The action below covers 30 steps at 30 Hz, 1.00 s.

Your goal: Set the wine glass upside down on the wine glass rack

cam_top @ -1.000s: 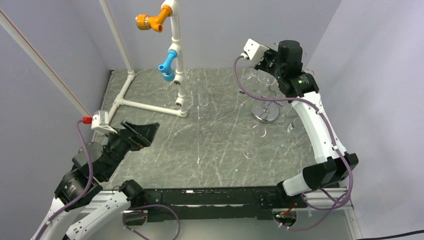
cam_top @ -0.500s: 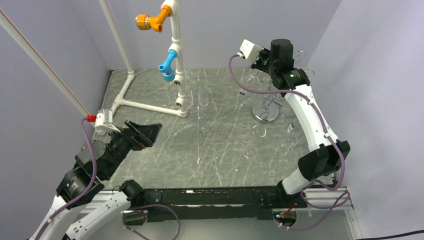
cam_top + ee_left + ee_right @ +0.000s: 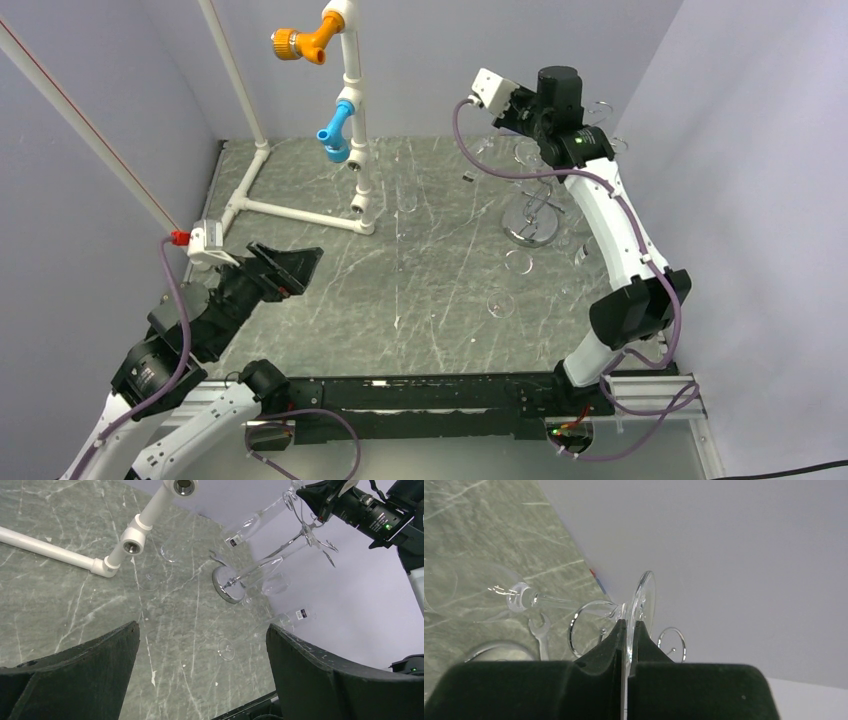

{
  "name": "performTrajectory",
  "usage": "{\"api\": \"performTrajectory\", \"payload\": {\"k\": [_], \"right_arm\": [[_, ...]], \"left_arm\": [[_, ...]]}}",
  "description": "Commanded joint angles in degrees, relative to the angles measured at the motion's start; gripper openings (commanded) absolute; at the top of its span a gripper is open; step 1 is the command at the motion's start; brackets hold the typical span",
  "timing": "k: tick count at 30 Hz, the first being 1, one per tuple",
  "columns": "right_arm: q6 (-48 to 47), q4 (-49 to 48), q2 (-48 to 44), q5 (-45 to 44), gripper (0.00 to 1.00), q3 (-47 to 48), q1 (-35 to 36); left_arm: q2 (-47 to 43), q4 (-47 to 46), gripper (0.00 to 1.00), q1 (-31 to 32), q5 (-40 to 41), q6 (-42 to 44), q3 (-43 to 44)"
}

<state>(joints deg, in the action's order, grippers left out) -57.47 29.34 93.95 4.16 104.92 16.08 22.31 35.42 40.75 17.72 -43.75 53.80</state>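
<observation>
The clear wine glass [image 3: 524, 599] lies almost level, pinched by the rim of its foot [image 3: 643, 602] in my shut right gripper [image 3: 629, 626], bowl pointing left. It hangs high over the back right of the table, just above the curled chrome arms [image 3: 583, 625] of the wine glass rack [image 3: 530, 232]. In the left wrist view the same wine glass [image 3: 260, 517] slants down from the right gripper [image 3: 314, 495], over the rack's round base [image 3: 226, 584]. Another glass [image 3: 274, 582] hangs on the rack. My left gripper [image 3: 290, 262] stands open and holds nothing, high at the left of the table.
A white pipe frame [image 3: 352, 130] with orange and blue fittings stands at the back left. Loose glasses [image 3: 519, 262] [image 3: 500, 303] stand on the marble table [image 3: 400, 290] in front of the rack, and one more [image 3: 590, 250] near the right wall.
My right arm has swung a little left and back with the wine glass, ending above the rack's top. The left arm has barely moved.
</observation>
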Motion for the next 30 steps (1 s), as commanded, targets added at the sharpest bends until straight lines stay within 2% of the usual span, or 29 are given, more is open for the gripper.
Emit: {"api": "performTrajectory", "payload": {"k": [1,18,30], "right_arm": [[-0.30,-3.65,-2.60,4.95,0.00,0.75,0.43],[-4.88,0.10,-10.98,7.99,0.12,-8.19,-0.32],[-1.81,1.21,-9.29,8.94,0.23,-7.27,-1.42]], "left_arm": [[-0.94,-0.49,0.99,0.19,-0.31,-0.65,-0.55],[1.99,-5.70,0.99,0.20,-2.95,-2.31,-2.35],[5.55,-7.13,0.99,0.17,-4.79,-1.82,-0.74]]}}
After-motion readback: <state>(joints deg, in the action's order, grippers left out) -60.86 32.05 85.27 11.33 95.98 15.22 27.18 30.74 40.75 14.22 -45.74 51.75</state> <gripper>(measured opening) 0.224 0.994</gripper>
